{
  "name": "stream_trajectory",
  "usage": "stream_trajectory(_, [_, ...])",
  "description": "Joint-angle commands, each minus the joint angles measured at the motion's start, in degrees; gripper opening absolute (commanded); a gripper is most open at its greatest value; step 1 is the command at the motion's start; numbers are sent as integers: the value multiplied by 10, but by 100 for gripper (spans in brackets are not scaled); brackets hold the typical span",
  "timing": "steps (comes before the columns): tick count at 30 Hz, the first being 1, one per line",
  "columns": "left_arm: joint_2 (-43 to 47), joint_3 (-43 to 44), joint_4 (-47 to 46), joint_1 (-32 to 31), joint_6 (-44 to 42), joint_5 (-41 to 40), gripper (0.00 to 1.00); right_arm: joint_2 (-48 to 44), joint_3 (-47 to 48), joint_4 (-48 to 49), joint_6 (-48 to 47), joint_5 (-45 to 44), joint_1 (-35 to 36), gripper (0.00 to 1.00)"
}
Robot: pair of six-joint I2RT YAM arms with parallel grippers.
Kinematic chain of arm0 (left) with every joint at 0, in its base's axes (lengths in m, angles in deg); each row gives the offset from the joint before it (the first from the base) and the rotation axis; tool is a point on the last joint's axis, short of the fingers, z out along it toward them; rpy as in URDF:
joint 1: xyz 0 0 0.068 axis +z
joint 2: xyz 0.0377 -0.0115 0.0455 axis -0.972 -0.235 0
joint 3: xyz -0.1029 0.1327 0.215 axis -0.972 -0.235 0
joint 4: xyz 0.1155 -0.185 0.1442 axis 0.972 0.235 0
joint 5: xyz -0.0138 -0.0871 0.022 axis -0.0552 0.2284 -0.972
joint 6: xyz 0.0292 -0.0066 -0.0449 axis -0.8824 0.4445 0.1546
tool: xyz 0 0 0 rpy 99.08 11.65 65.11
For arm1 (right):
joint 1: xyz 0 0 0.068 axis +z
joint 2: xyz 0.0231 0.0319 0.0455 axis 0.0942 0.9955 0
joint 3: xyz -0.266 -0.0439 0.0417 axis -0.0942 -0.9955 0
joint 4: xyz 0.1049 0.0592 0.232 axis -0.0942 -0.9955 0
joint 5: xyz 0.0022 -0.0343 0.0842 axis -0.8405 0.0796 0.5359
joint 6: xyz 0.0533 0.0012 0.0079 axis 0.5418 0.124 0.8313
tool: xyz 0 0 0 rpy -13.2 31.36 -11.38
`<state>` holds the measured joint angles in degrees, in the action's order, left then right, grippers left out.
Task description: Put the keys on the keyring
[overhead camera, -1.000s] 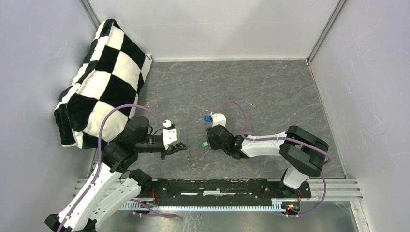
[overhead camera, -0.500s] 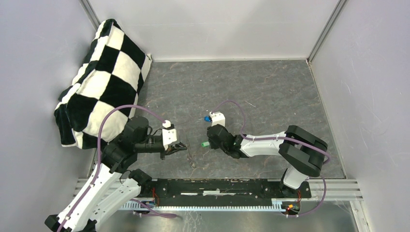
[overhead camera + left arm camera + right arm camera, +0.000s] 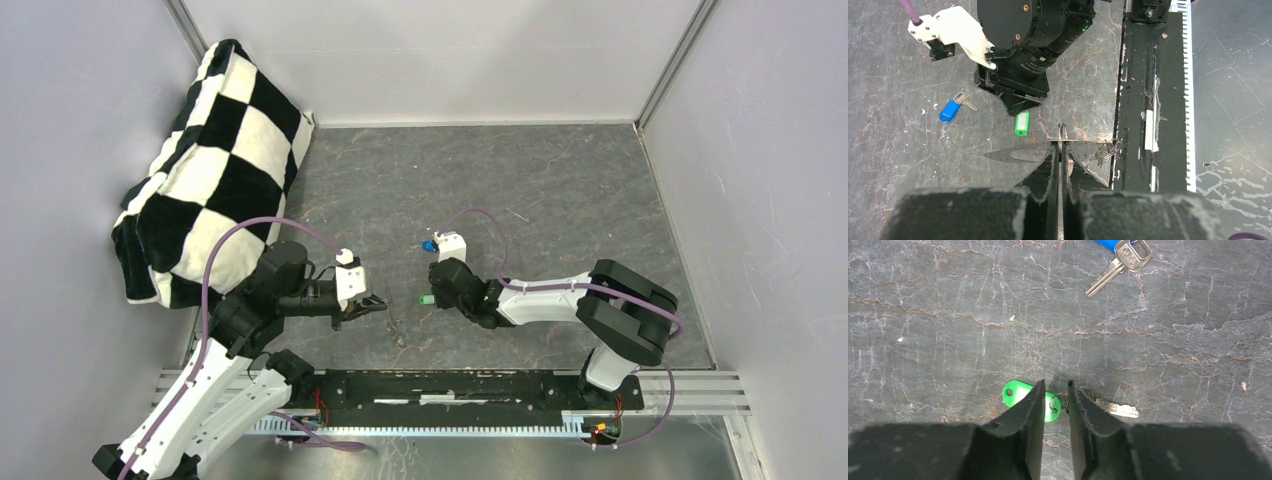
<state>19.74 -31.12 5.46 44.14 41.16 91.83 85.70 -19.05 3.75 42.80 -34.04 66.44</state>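
Keys lie loose on the table (image 3: 560, 190) near mid-scene: the blue key (image 3: 950, 110) a little farther off, the green key (image 3: 1018, 392) nearer, right under the right claw (image 3: 1055, 390). That claw slants down with its jaws narrowly apart, straddling the small wire link between the green head and the blade. Whether they already nip it I cannot tell. The spot seems chosen with reason: the link stands a little proud of a flat thing, so it should give the tips more to catch than the blade lying on the table.

Left of the green key is the keyring (image 3: 1062, 134), pinched in the left claw (image 3: 1061, 147), whose jaws are pressed together on the thin wire. It is held well up and reaches toward the right arm, probably so a key can be brought to it. It clears the table.

Neither key is on the ring yet. The green one looks to be first, and so small and flat a key may skid as the jaws meet.
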Motion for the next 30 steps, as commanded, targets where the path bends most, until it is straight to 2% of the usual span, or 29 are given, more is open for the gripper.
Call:
stream_trajectory(1, [5, 16, -25, -2, -1, -1, 2, -13, -13, 18, -4, -1, 3, 32])
stream_trajectory(9, [7, 17, -25, -2, 0, -4, 2, -51, -16, 6, -45, 2, 1, 38])
stream_trajectory(19, [10, 21, -21, -2, 1, -8, 2, -37, -44, 40, -70, 65, -12, 35])
stream_trajectory(30, [11, 21, -20, -2, 10, -5, 2, -29, -45, 67, -103, 74, -23, 30])
